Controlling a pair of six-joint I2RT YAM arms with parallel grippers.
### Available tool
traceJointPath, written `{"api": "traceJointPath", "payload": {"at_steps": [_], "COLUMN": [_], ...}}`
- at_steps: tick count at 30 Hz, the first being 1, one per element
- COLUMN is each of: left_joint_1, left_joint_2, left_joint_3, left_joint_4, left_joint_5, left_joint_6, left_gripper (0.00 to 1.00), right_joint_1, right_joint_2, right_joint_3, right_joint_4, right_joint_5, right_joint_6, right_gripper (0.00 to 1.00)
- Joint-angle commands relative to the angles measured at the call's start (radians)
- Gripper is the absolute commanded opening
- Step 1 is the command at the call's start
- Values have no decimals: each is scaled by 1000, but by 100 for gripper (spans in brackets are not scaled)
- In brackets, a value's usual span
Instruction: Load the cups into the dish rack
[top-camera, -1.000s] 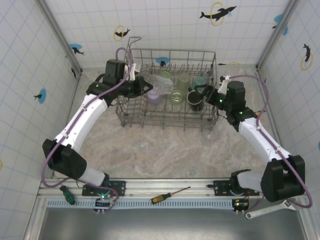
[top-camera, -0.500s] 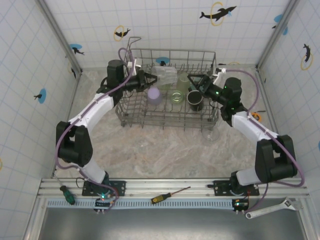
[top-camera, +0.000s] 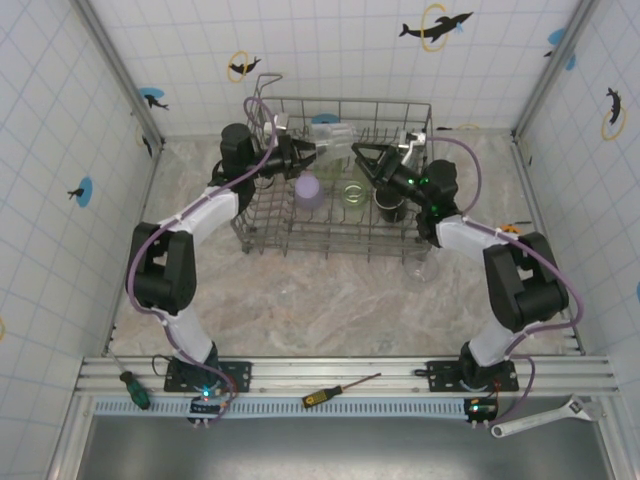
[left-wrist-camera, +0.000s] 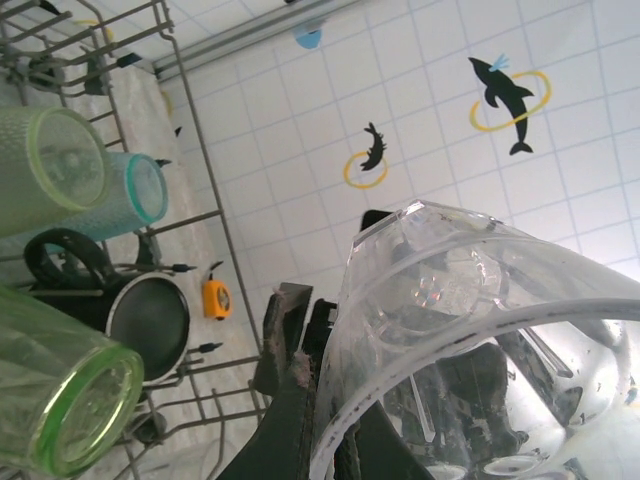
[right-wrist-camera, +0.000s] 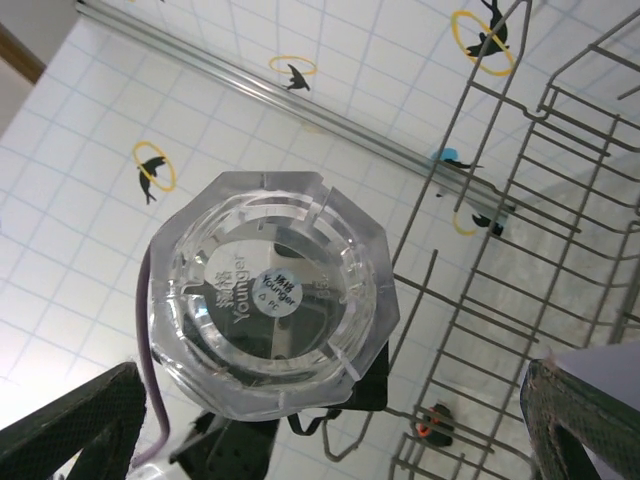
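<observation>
The clear cup (top-camera: 333, 146) is hanging on its side above the far part of the dish rack (top-camera: 330, 243), with its mouth turned left and its base turned right. The left gripper (top-camera: 308, 152) is reaching in from the left and holding this cup by the rim, its jaws pinched tight on the wall. In the left wrist view one dark finger (left-wrist-camera: 288, 350) is pressing against the outside of the rim. The right gripper (top-camera: 363, 157) is hovering just to the right of the cup with its jaws spread wide and holding nothing. In the right wrist view the cup's octagonal base, with a small round label, is facing the camera, and the two fingers (right-wrist-camera: 75, 430) are standing well apart on either side, not touching it.

The dish rack is standing at the far middle of the marble table (top-camera: 300, 310). Inside it, a lavender cup (top-camera: 309, 190) is sitting on the left, a pale green cup (top-camera: 353, 193) in the middle and a black mug (top-camera: 390, 206) on the right. A teal cup (left-wrist-camera: 135, 190) is resting behind the mug, beside another green one. A second clear tumbler (top-camera: 420, 268) is standing on the table just outside the rack's near right corner.

Along the near rail, a yellow-handled screwdriver (top-camera: 325, 396), a green-handled screwdriver (top-camera: 133, 388) and a wrench (top-camera: 545, 417) are lying.
</observation>
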Motion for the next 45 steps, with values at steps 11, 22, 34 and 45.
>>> {"api": "traceJointPath", "payload": {"at_steps": [11,22,34,45], "left_joint_1": [10,10,12,56], "left_joint_2": [9,4,-46,-253], "left_joint_3": [-50,-61,-42,22], "left_joint_4": [109,107,-21,-371], "left_joint_5": [47,46,-1,-161], "left_joint_6": [-38,-41,-3,203], "left_gripper": [0,0,71,98], "right_joint_1": [64,73,59,45], "right_joint_2": [96,137,82,14], "right_joint_3": [153,175,188,330], "right_joint_4": [101,155,15,-446], "right_joint_5": [39,41,51,93], "right_joint_6": [39,103,-3,-316], "right_gripper": [100,63,34,33]}}
